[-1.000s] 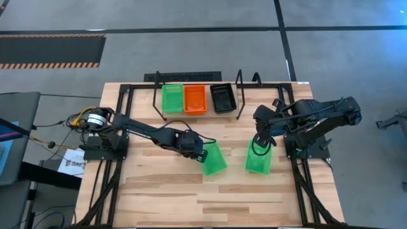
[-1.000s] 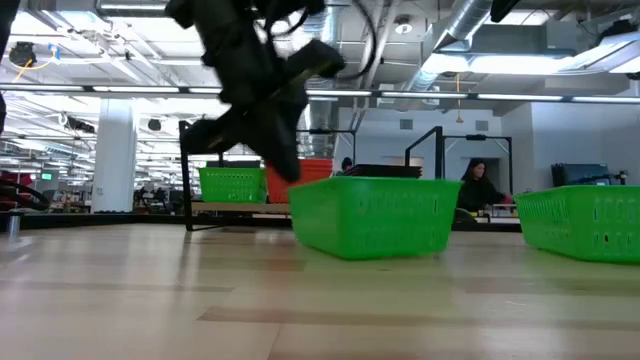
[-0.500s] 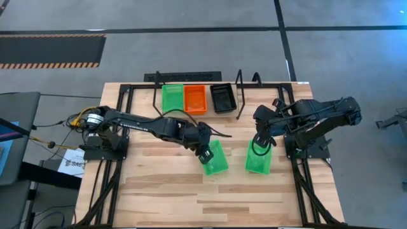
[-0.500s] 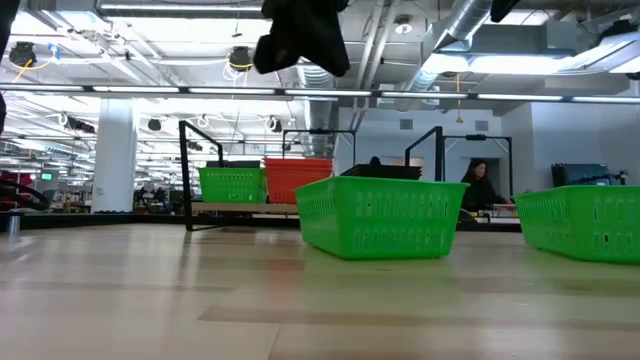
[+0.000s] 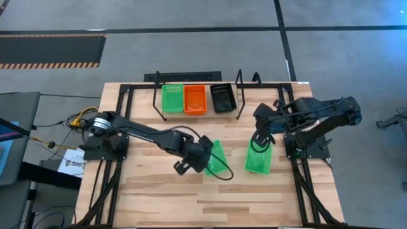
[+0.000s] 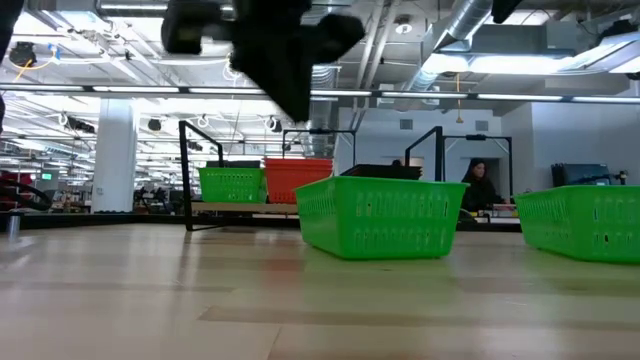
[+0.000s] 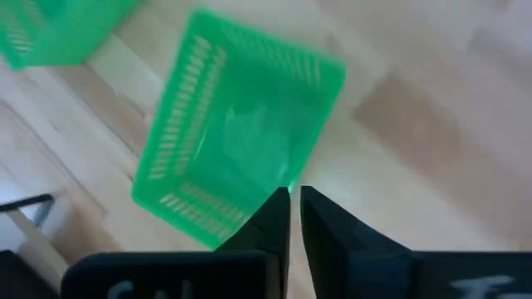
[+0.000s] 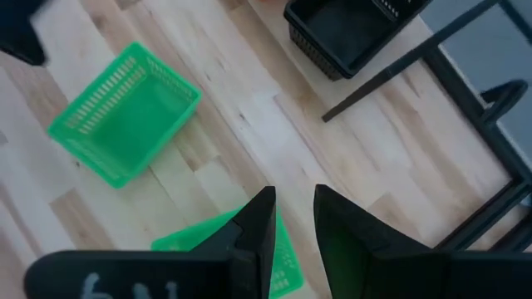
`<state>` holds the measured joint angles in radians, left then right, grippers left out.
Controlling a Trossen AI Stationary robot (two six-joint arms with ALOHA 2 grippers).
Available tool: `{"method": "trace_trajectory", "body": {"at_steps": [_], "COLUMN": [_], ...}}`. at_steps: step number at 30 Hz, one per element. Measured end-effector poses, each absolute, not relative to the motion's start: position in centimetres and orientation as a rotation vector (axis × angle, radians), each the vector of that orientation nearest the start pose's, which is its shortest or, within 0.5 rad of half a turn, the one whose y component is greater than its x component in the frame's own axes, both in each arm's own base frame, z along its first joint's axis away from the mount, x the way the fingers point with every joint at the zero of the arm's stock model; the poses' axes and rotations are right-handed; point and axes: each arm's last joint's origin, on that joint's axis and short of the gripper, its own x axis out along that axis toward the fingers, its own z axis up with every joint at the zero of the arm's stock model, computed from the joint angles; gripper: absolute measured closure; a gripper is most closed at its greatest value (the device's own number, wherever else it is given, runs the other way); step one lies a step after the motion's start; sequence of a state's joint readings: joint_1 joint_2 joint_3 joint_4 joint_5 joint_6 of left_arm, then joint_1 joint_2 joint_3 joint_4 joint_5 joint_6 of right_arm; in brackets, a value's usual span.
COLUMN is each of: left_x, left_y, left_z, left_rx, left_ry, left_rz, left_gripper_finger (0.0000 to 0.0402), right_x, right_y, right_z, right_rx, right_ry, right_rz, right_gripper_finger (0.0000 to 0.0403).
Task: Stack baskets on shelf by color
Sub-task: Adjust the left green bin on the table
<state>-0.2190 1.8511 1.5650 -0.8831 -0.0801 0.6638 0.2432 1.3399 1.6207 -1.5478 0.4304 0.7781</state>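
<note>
Green mesh basket point(image 5: 216, 159) looks light, stiff and thin-walled; its rim suits pinching. Left pincer point(image 7: 294, 193) hovers pressed together, right pincer point(image 8: 293, 218) spread, empty.

Three baskets point(image 5: 198, 98) side by side on shelf point(image 5: 239, 89); two more baskets point(image 5: 257, 158) in front on table point(image 5: 159, 197).

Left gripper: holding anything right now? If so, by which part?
Nothing held. The left gripper is shut and empty above the table, beside the near green basket. Right gripper hovers over the other green basket, also empty.
</note>
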Motion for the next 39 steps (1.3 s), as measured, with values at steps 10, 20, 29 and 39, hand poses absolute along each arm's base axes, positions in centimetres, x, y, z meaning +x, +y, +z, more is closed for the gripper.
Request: {"method": "trace_trajectory", "body": {"at_steps": [10,20,29,39], "left_x": [37.7,38.6,39.1,40.4], "left_y": [-7.8,-8.2,-7.6,-7.9], "left_z": [22.7,22.8,22.8,18.0], "left_rx": [1.028,1.064,1.086,1.235], "left_ry": [1.233,1.109,1.068,1.23], "left_rz": [-0.605,-0.67,-0.659,-0.621], "left_gripper_finger": [0.0309,0.0254,0.0252,0.0252], "right_x": [20.6,20.6,20.7,20.7], "right_y": [3.8,3.8,3.8,3.9], "right_z": [39.7,39.7,39.7,39.7], "right_rx": [0.385,0.395,0.391,0.384], "right_ry": [0.988,0.984,0.982,0.981], "right_rz": [-0.645,-0.649,-0.644,-0.634], "right_gripper_finger": [0.0298,0.0298,0.0298,0.0298]}}
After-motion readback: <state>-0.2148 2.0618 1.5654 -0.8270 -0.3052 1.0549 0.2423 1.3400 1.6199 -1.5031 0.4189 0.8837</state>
